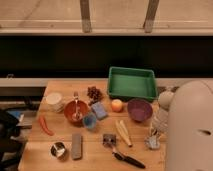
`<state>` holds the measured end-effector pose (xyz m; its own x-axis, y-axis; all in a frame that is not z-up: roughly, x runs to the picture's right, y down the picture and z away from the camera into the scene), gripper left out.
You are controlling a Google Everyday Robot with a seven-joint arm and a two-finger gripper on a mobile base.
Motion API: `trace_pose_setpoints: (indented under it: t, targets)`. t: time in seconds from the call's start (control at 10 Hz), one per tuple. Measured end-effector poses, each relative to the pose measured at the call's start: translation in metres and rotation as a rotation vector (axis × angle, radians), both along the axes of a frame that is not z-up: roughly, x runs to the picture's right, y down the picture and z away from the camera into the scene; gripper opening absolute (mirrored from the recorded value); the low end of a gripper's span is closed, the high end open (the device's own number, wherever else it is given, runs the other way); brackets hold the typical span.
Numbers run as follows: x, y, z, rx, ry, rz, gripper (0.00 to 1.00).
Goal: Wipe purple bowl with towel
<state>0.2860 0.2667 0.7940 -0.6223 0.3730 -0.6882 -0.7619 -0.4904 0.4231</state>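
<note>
Presently: purple bowl (139, 109) stands at 2 o'clock on the table (95, 160), beside the orange (117, 105). Gripper (155, 134) hangs at the bowl's 5 o'clock, over what looks like the crumpled towel (151, 144); whether it grasps cannot be told. Wiping apparently not begun: cloth and bowl apart.

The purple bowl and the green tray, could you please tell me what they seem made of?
The purple bowl looks like matte plastic: even colour, no glints. The green tray seems plastic too, uniformly dull. The gripper hangs just right of the bowl.
</note>
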Motion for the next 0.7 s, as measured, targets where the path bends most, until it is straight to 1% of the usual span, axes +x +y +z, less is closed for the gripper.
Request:
trace_pose_setpoints:
  t: [0.1,0.2,0.4,0.5,0.6,0.7]
  targets:
    - [0.006,-0.009,-0.004,0.033,0.021,-0.002,0.00]
    - [0.014,-0.029,-0.012,0.085,0.050,-0.003,0.00]
    - [0.025,-0.070,-0.026,0.173,0.087,-0.010,0.00]
    - [0.031,-0.096,-0.030,0.229,0.104,-0.015,0.00]
    - [0.031,-0.119,-0.029,0.280,0.112,-0.020,0.00]
    - [0.025,-0.136,-0.025,0.316,0.108,-0.023,0.00]
